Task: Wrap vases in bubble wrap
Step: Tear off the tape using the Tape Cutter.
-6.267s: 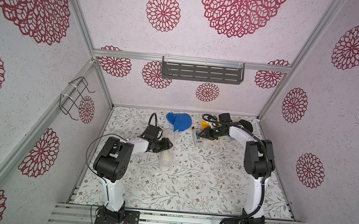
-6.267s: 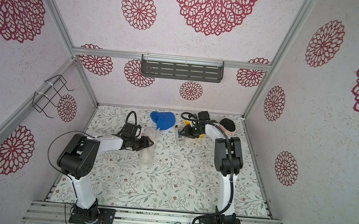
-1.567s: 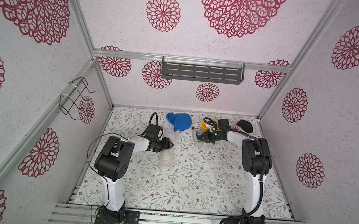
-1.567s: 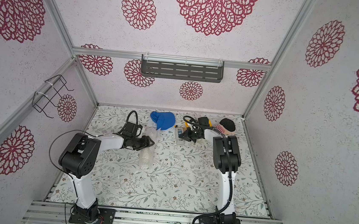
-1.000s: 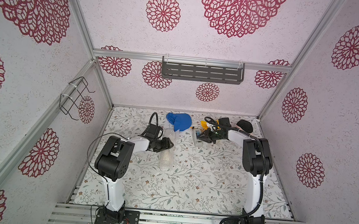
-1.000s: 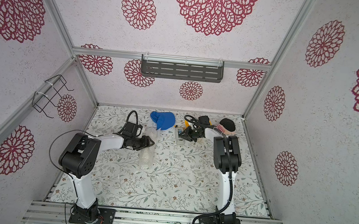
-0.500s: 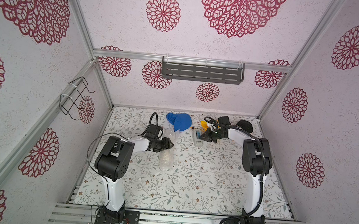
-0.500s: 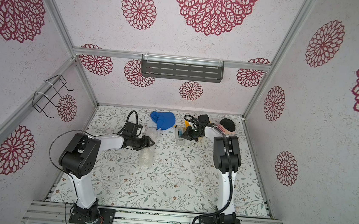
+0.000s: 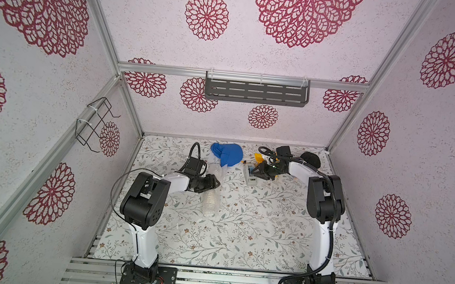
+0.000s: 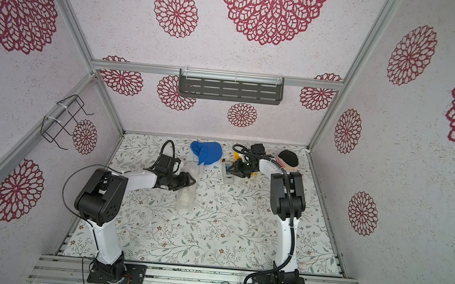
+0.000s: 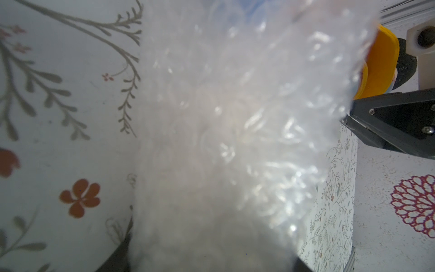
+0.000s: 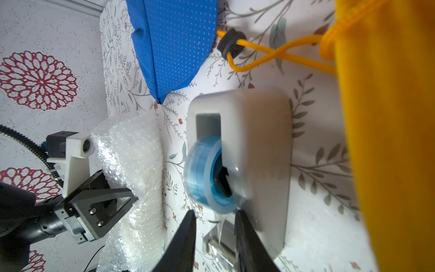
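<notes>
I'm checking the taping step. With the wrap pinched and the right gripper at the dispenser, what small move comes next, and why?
Probably close the right gripper on the loose tape end: its jaws stand open either side of that strip, which comes off the dispenser's blue roll. The left gripper is clamped on the wrap, so the bundle looks ready for tape.
</notes>
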Controlling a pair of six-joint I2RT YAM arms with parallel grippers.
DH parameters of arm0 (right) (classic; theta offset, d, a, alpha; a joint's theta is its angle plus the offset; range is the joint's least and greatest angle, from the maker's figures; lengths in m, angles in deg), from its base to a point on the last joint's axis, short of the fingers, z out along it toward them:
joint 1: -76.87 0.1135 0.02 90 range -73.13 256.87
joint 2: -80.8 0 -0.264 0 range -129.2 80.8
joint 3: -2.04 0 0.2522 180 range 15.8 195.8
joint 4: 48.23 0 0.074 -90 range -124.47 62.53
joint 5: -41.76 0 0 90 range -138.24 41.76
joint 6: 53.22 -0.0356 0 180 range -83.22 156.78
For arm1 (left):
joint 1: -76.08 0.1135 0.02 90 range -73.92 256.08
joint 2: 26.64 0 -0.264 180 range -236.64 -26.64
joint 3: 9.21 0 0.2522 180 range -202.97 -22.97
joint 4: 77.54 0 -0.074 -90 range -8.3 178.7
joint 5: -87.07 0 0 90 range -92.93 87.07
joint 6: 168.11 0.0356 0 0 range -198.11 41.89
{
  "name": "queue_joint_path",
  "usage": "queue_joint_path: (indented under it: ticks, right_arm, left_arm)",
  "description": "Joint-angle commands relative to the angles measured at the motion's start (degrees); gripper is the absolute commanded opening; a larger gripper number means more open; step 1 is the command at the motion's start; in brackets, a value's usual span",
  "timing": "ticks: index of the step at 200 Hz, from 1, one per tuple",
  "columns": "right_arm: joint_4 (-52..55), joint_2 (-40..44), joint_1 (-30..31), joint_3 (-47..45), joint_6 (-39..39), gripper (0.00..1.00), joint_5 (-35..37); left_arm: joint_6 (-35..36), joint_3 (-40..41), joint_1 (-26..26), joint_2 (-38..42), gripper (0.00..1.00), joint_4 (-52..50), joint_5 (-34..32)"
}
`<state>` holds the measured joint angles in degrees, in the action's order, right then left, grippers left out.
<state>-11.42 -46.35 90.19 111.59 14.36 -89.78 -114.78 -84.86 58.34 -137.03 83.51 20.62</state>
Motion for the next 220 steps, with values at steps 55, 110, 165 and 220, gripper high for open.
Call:
queue_joint_path:
  ticks: [55, 110, 165, 220]
  right_arm:
    - [0.97, -0.06, 1.08, 1.57, 1.76, 0.28, -0.21]
    - [2.94, -0.22, 1.44, 1.92, 3.17, 0.27, 0.63]
    - [3.94, 0.20, 1.52, 1.67, 4.57, 0.27, 1.69]
    - [4.55, -1.16, 2.32, 2.91, 4.81, 0.27, 2.15]
  left_arm:
    - [1.19, -1.42, -0.29, -1.13, 0.09, -0.35, 0.97]
    - [1.22, -1.48, -0.33, -1.08, 0.09, -0.43, 1.02]
    - [1.27, -1.52, -0.31, -1.23, 0.09, -0.44, 1.09]
    - [1.41, -1.48, -0.29, -1.06, 0.09, -0.61, 0.97]
